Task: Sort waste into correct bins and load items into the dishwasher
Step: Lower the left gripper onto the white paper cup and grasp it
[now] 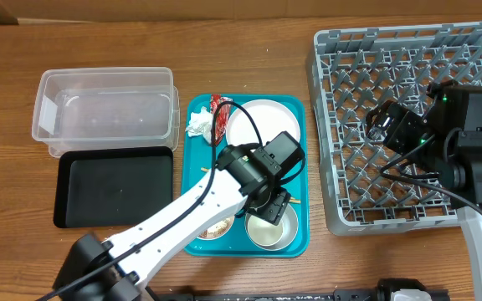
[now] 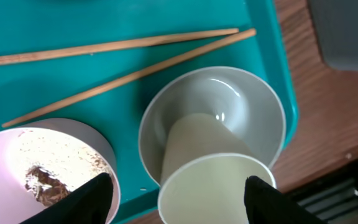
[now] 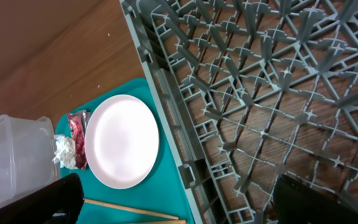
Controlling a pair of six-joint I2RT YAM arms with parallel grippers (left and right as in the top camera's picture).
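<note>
Small white cup (image 2: 213, 180) leaning in small white bowl (image 2: 229, 102), flat teal tray's (image 2: 104, 12) near-right corner. Left gripper (image 2: 180, 202) fingers wide, straddling cup. Right gripper (image 3: 179, 202) wide, empty, farther off.

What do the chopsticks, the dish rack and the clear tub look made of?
Chopsticks: probably bare wood or bamboo, matte tan. Dish rack: moulded grey plastic, matte lattice with pegs. Tub: likely clear plastic, see-through walls with soft glare.

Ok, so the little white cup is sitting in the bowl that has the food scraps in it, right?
Not quite. The cup sits in the clean bowl; the food scraps are in the neighbouring bowl, both on the teal tray. The left wrist view shows it.
</note>
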